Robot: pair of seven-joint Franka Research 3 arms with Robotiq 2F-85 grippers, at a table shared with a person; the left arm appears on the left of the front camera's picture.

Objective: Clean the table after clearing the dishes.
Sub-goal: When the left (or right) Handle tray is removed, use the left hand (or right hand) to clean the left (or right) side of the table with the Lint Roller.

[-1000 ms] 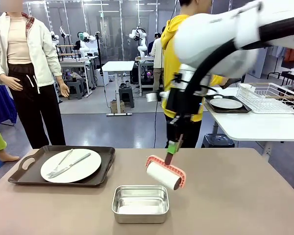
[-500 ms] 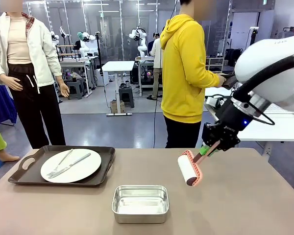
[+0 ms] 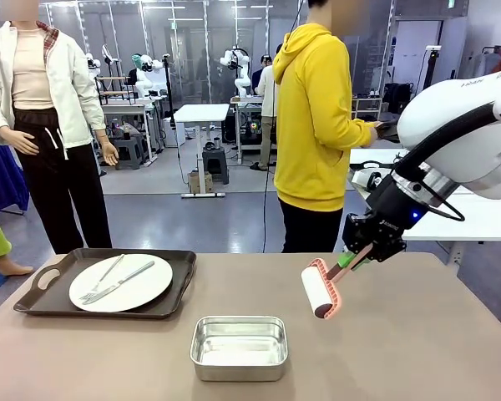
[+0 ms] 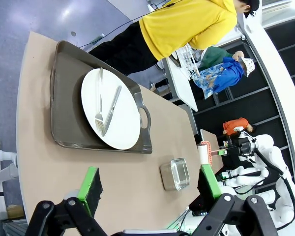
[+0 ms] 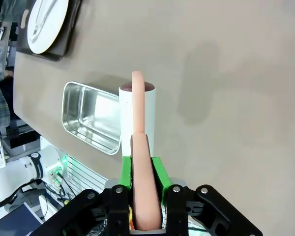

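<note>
A large rectangular table with a matte taupe-brown top [image 3: 417, 342] spans the foreground. On its left side sits 1 dark rectangular handled tray [image 3: 35, 294] carrying 1 round white plate [image 3: 146, 288], with a silver fork and knife [image 3: 115, 281] lying across the plate. Near the middle of the front edge stands a small rectangular steel pan [image 3: 239, 347].

The right gripper [image 3: 351, 260] reaches in from the right, its 2 green-padded fingers clenched on the pink handle of a white cylinder cleaning roller [image 3: 316, 291]. The roller hangs over the tabletop just right of the pan, apart from it. The right wrist view shows the handle pinched tight between the pads [image 5: 157, 169].

The left gripper [image 4: 150, 184] hovers high over the table, jaws spread wide and grasping nothing.

A person in a yellow hoodie [image 3: 317, 117] stands beyond the far edge, turned toward a white-topped table [image 3: 451, 219].
</note>
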